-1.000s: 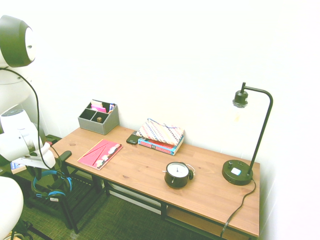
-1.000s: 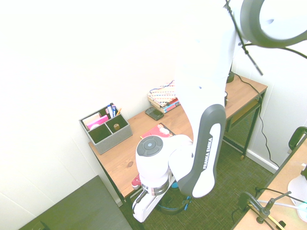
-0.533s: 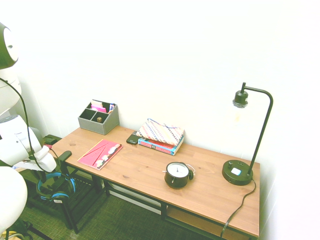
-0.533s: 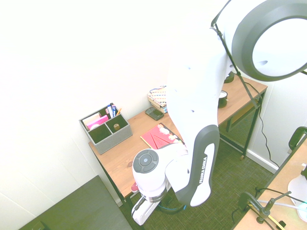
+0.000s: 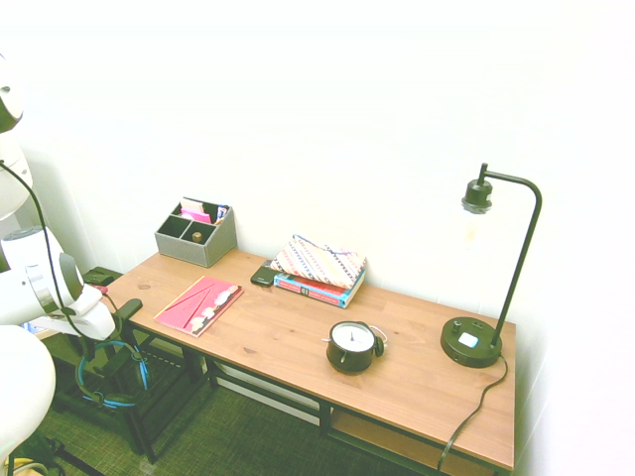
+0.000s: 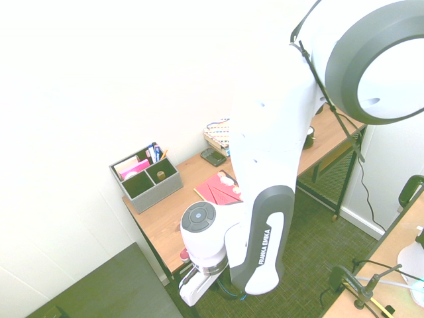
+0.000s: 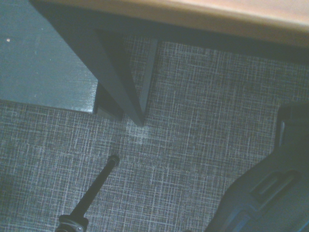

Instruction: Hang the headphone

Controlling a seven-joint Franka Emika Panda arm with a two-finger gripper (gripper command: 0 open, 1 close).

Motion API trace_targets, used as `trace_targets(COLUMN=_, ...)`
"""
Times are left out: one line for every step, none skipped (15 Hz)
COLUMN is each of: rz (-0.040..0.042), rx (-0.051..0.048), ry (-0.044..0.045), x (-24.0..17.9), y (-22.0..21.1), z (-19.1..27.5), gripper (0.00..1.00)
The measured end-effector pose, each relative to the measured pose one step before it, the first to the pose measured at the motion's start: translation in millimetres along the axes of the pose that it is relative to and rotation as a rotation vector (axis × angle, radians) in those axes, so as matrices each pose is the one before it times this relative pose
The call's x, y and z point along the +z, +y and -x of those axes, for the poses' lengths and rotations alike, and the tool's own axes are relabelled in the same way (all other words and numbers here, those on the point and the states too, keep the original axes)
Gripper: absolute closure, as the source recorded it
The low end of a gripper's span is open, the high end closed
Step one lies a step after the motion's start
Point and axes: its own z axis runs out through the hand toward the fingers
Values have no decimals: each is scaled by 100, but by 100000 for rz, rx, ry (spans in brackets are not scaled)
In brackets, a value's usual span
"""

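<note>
My claw [image 5: 99,342] hangs just off the end of the wooden table [image 5: 298,342], about level with its top, pointing down toward the carpet [image 5: 228,436]. My own arm hides the fingers in the second exterior view, and in the first exterior view they are small and shadowed, but they are closed and grip the headphone.

The headphone [image 5: 111,375] hangs right under my claw, beside the table's end and clear of the floor. Its bright blue band shows as a drooping loop, with dark ear cups at the sides that are hard to make out against the shadow under the table. In the second exterior view only a thin sliver of blue peeks out below my wrist. In the wrist view a dark moulded piece with a blue edge rises at the lower corner, likely one ear cup, above grey woven carpet and next to a dark table leg [image 7: 120,72].

On the table lie a pink folder [image 5: 198,304], a grey organiser box [image 5: 195,236], a stack of books [image 5: 319,270], a black alarm clock [image 5: 353,346] and a black lamp [image 5: 486,288].
</note>
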Motion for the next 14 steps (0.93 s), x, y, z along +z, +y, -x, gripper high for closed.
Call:
trace_targets(rz=-155, rx=535, ry=-420, x=-459, y=142, z=-234, gripper=0)
trace_targets(rz=-525, rx=548, ry=-280, x=-968, y=186, z=-333, gripper=0)
trace_targets(rz=-687, rx=537, ry=-425, x=-1620, y=255, z=-516, gripper=0)
trace_targets(rz=-58, rx=330, ry=-880, x=-1860, y=392, z=-719, gripper=0)
trace_targets(rz=-138, rx=-25, ry=-1039, x=-2017, y=570, z=-916, gripper=0)
trace_targets(rz=-247, rx=284, ry=-583, x=-1983, y=830, z=-1391, gripper=0)
trace_targets(rz=-240, rx=219, ry=-380, x=-1865, y=955, z=-1714, gripper=0)
trace_targets(rz=-686, rx=-32, ry=529, x=-1944, y=1091, z=-2231, gripper=0)
trace_targets(rz=-635, rx=-3, ry=1227, x=-1976, y=1465, z=-2812, gripper=0)
trace_targets(rz=-340, rx=-307, ry=823, x=-1827, y=1574, z=-2831, gripper=0)
trace_targets(rz=-168, rx=-41, ry=57, x=-1874, y=1694, z=-2770, gripper=0)
trace_targets(rz=-312, rx=-184, ry=-106, x=-2005, y=1677, z=-2558, gripper=0)
trace_targets(rz=-90, rx=96, ry=219, x=-2330, y=1902, z=-2687, gripper=0)
trace_targets(rz=509, rx=1156, ry=468, x=-2457, y=2220, z=-2570, gripper=0)
